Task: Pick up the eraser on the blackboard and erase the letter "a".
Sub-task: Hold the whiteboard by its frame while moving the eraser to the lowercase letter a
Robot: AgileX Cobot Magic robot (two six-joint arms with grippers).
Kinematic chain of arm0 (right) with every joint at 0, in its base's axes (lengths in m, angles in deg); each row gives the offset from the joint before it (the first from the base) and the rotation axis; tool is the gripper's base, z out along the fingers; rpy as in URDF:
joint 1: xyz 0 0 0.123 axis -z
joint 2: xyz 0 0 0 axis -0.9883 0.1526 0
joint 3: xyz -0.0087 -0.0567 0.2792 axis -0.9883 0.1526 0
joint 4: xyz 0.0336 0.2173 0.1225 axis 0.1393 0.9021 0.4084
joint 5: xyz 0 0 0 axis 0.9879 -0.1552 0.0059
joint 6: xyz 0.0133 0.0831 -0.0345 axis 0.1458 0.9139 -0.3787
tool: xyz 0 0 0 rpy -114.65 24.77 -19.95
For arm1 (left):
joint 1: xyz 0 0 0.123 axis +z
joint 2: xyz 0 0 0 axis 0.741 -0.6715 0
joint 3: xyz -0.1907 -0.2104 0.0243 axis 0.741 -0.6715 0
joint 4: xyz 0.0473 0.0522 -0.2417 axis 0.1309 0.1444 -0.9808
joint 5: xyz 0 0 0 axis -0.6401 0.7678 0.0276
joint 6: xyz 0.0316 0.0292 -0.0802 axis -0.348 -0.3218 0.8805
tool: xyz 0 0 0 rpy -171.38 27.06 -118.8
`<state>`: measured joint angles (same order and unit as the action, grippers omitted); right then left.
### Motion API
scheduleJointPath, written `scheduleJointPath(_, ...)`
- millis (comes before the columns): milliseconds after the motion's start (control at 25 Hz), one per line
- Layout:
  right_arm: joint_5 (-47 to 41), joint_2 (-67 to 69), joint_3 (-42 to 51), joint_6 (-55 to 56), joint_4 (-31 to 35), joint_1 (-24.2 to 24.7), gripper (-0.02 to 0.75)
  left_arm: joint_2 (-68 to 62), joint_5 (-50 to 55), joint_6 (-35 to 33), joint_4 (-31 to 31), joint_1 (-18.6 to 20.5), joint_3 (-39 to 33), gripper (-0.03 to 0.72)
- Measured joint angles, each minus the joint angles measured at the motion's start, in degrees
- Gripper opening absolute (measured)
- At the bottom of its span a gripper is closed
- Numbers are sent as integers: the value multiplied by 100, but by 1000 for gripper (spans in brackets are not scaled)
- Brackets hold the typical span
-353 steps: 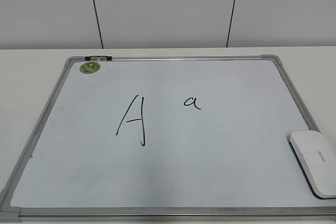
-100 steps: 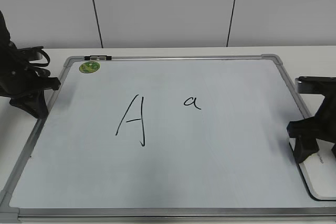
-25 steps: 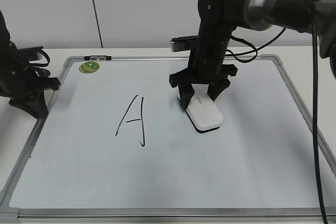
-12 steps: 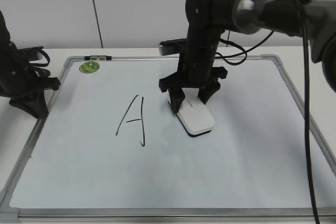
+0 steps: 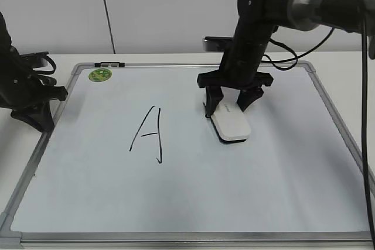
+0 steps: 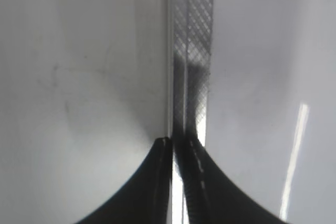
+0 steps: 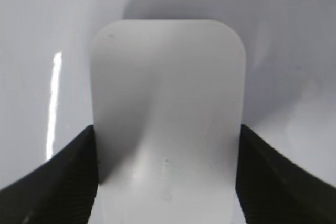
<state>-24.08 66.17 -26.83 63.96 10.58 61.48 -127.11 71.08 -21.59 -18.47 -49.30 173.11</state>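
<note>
Blackboard (image 5: 281, 203) flat on the surface, capital A (image 5: 147, 134) left of centre, eraser (image 5: 231, 125) lying right of centre, long axis 5-to-11 o'clock, right gripper (image 5: 232, 105) fingers clamping its far end, left gripper (image 6: 177, 145) fingers pressed together at 9 o'clock over the frame.

exterior: front, slanted down, whole blackboard (image 5: 193, 191) | wrists: close, facing down | shared: board surface
</note>
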Motion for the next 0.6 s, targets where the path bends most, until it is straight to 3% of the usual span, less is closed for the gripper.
scheduleJointPath(280, 9, -10, 0, 0, 10, 487, 531, 0, 0, 0, 0, 0, 0, 54)
scheduleJointPath(600, 9, -10, -20, -125, 302, 471, 531, 0, 0, 0, 0, 0, 0, 55)
